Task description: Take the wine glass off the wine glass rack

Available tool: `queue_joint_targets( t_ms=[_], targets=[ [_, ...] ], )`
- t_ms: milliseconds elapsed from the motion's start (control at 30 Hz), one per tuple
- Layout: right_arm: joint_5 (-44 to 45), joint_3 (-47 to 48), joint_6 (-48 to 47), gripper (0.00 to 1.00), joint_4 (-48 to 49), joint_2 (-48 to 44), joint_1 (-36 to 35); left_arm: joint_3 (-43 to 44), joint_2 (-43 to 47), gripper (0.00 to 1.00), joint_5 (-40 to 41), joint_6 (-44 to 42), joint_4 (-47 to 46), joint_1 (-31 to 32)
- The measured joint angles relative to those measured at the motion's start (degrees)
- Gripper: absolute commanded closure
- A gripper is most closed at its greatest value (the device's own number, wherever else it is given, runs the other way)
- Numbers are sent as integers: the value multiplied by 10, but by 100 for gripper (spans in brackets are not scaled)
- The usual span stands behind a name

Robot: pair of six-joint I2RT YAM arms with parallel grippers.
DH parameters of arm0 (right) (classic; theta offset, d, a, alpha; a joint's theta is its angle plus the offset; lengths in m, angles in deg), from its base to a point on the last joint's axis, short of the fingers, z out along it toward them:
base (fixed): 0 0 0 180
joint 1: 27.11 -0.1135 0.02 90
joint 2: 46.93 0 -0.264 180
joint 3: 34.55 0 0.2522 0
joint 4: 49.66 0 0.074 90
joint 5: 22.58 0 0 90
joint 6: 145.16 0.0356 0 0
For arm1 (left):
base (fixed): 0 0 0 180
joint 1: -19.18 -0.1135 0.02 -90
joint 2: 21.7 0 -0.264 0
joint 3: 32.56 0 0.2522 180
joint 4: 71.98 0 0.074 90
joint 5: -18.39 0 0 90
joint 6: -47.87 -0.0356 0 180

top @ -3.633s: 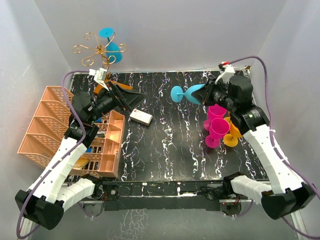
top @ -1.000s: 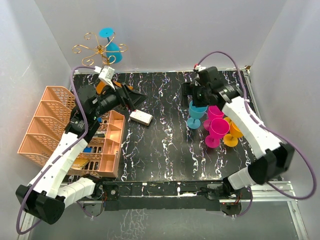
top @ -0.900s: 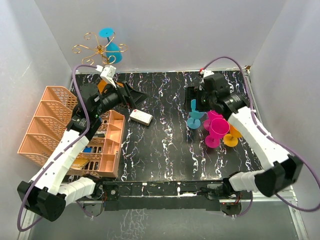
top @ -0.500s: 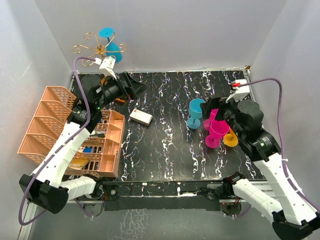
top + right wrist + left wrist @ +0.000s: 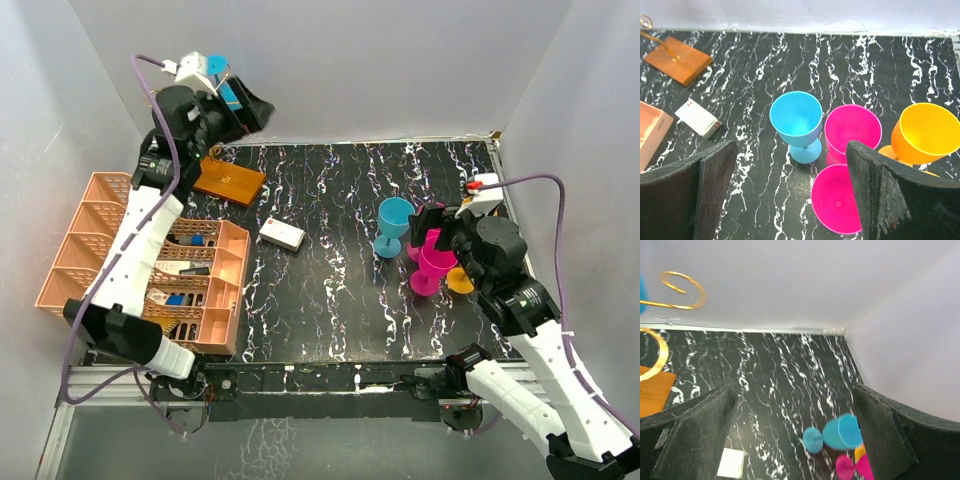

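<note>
- Top external: left gripper (image 5: 255,110) raised at upper left, just beside the blue wine glass (image 5: 212,67) hanging on the wine glass rack (image 5: 231,181); right gripper (image 5: 432,218) at centre right, well apart.
- Left wrist: fingers (image 5: 695,435) wide apart, empty; gold spirals (image 5: 684,290) at upper left.
- Right wrist: fingers (image 5: 710,185) spread, empty; standing blue glass (image 5: 796,119) at centre.

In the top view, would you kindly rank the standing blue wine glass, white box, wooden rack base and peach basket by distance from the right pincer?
From the right pincer:
1. Blue wine glass, right beside it.
2. White box, mid-table.
3. Wooden rack base, rear left.
4. Peach basket, far left edge.
</note>
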Motion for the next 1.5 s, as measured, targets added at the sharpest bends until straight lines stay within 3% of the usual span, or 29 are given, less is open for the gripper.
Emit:
queue_joint_targets(
  t_ms=[267,533,933,1500],
  targets=[
    [1,-26,0,1,29,-28,0,55,-102,10,-22,159,-5,-145],
    [2,-50,-2,1,42,-42,0,167,-190,17,-4,218,-3,-172],
    [2,-75,-2,1,63,-59,0,394,-347,35,9,216,13,-201],
    [4,-83,-2,1,72,-68,0,449,-443,43,-14,186,10,-214]
  ],
)
